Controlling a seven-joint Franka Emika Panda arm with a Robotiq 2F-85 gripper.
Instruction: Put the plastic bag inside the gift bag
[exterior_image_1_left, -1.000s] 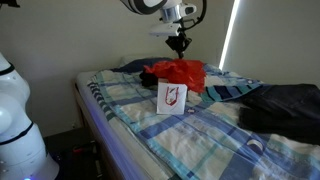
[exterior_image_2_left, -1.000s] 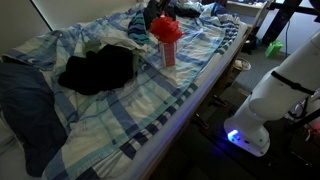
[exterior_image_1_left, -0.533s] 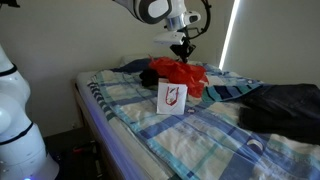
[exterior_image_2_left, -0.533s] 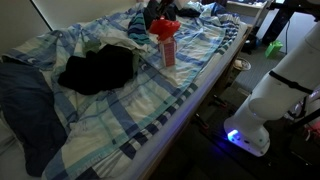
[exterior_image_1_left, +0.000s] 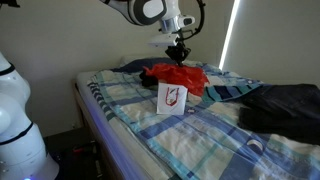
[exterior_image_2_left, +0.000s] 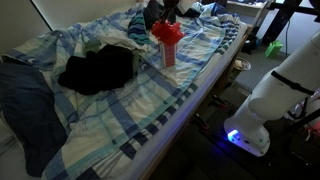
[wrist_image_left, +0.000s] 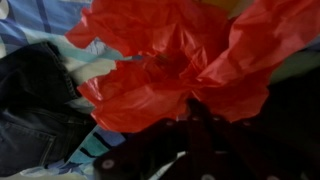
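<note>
The red plastic bag (exterior_image_1_left: 181, 73) bulges out of the top of the white gift bag (exterior_image_1_left: 171, 98), which has a red mark and stands upright on the bed. Both also show in an exterior view, the plastic bag (exterior_image_2_left: 166, 31) above the gift bag (exterior_image_2_left: 167, 53). My gripper (exterior_image_1_left: 178, 53) hangs just above the red plastic, with its tips at the plastic's top. In the wrist view the red plastic (wrist_image_left: 160, 60) fills most of the frame. The dark fingers (wrist_image_left: 195, 102) look pressed together against it, with nothing visibly between them.
The bed carries a blue plaid blanket (exterior_image_1_left: 200, 130). Dark clothes (exterior_image_2_left: 98, 70) lie beside the gift bag, and more dark fabric (exterior_image_1_left: 285, 105) lies on one side of the bed. The bed edge (exterior_image_2_left: 205, 95) drops to the floor beside the robot base (exterior_image_2_left: 262, 110).
My gripper has come down from just above the red plastic bag to its top. The gift bag has stayed in place.
</note>
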